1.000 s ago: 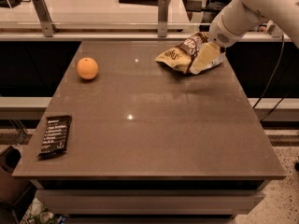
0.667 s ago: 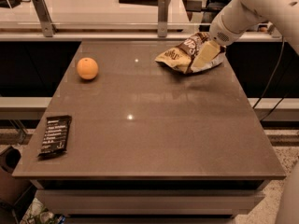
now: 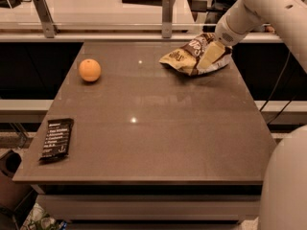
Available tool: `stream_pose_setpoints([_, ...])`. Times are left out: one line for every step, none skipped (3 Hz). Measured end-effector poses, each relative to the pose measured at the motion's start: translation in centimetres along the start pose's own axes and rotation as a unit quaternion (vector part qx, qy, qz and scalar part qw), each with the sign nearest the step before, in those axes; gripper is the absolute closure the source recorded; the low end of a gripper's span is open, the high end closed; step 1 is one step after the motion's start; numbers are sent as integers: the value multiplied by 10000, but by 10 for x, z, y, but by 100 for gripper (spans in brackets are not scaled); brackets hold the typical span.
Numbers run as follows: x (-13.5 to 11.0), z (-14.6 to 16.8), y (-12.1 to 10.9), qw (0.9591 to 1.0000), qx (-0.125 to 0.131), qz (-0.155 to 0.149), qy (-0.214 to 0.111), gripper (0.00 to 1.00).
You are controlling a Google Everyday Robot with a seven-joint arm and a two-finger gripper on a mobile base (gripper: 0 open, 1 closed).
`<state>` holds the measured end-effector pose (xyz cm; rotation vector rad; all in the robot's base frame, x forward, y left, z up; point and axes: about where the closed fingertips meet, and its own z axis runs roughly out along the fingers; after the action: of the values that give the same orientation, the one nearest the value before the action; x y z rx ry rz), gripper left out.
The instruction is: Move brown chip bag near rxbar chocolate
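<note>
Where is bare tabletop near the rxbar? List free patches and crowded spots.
Free: the wide middle and front of the table, right of the rxbar chocolate; the strip between it and the orange. Crowded only at the far right corner, where the gripper is at the brown chip bag.

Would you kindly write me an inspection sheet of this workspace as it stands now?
Surface: brown table, glossy, with light reflections.
Job's things: brown chip bag lies at the far right; rxbar chocolate lies flat at the near left edge, so the two sit at opposite corners.
Clutter: one orange at the far left, apart from both.
Grippers: gripper is down at the bag's right end, arm reaching in from the upper right.
Cables: dark cable hangs beside the table's right side.
Surroundings: white counter with metal posts behind; bin on the floor at the lower left.
</note>
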<state>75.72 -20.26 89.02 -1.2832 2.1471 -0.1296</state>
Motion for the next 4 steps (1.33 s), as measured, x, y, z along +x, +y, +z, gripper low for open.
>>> stream_pose_setpoints([-2, 13, -5, 10000, -55, 12, -4, 0])
stream_pose_setpoints([-5, 28, -4, 9998, -195, 26, -61, 0])
stream_pose_setpoints([-8, 42, 2, 9991, -381, 6, -161, 18])
stream_pose_setpoints([-13, 53, 6, 9983, -510, -3, -284, 40])
